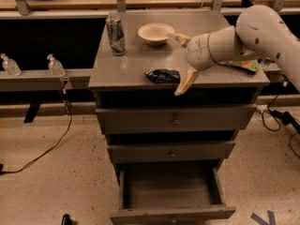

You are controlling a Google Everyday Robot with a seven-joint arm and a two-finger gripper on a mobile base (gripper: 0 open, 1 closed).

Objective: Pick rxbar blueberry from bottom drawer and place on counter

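Grey bottom drawer (172, 213) stands pulled out. Above it, the rxbar blueberry (162, 75) lies near the worktop's (136, 64) front edge, free of the claw (176, 63), which is spread wide just to its right. Farther back stand a drink can (115, 34) and a bowl (156, 33).

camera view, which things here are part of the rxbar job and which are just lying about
Job: rxbar blueberry, lying on the counter; bottom drawer, pulled open; gripper, open over the counter beside the bar's right end.
Lying about: can, bowl, green chip bag, two small bottles on the left ledge.
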